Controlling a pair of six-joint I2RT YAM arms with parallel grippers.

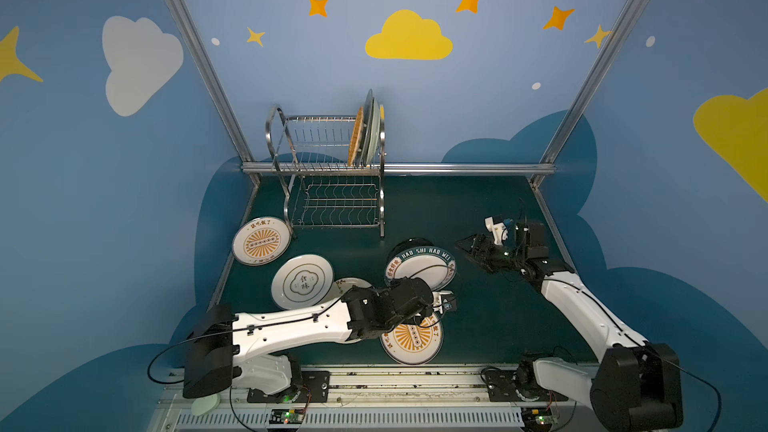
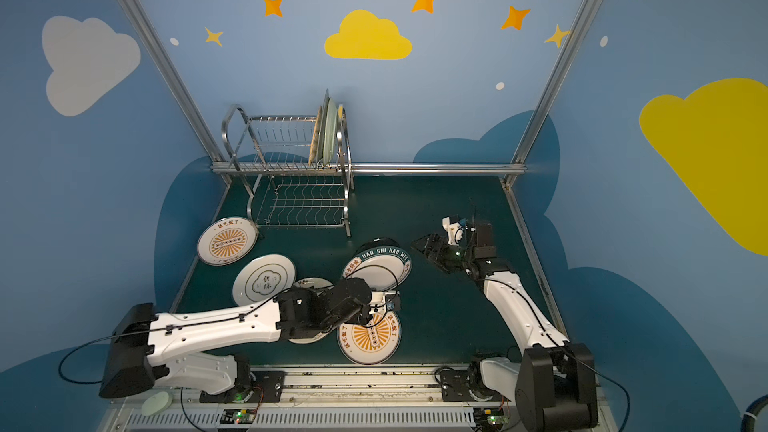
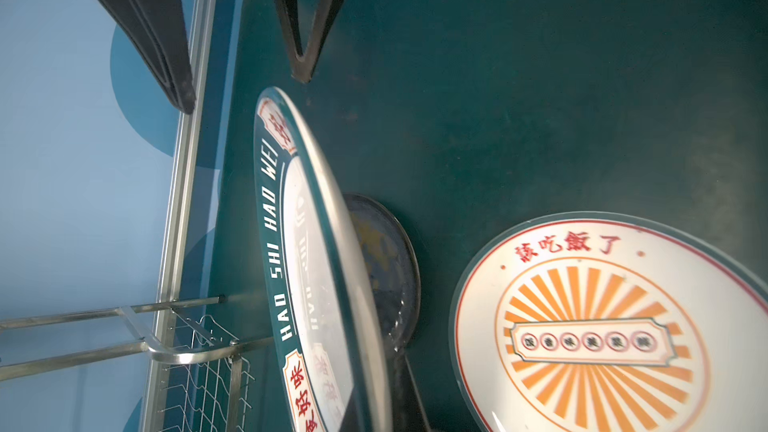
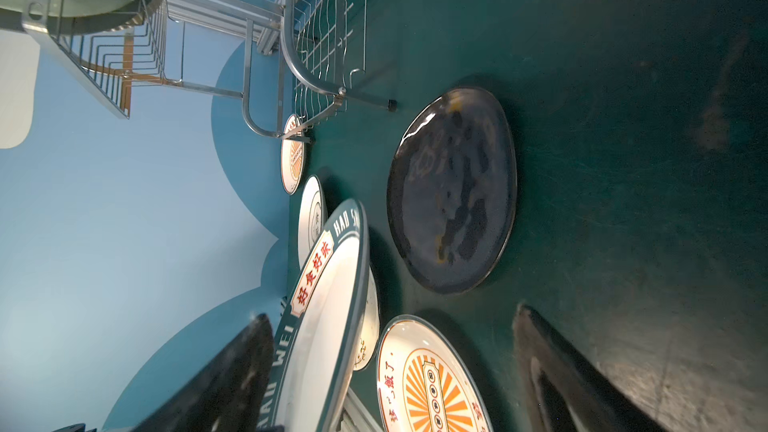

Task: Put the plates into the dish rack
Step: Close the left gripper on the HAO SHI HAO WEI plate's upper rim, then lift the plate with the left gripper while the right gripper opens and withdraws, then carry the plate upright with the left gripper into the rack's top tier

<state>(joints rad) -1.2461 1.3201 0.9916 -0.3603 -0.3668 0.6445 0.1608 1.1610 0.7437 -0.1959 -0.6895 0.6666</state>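
L gripper [image 1: 409,286] pinches near-left rim of teal-rimmed plate [image 1: 419,270], held tilted mid-table. R gripper [image 1: 464,246], jaws spread, sits just right of plate's far-right rim: likely handover. Target dish rack [image 1: 328,168]: far left.

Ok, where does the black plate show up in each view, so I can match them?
In a top view: black plate, only a dark sliver beyond the tilted teal-rimmed plate.
In a top view: the same dark sliver, beyond that plate.
Left wrist: dark disc, partly hidden behind the teal-rimmed plate.
Right wrist: whole face visible, lying flat.
Shared landmark: the teal-rimmed plate, next to it in all four.
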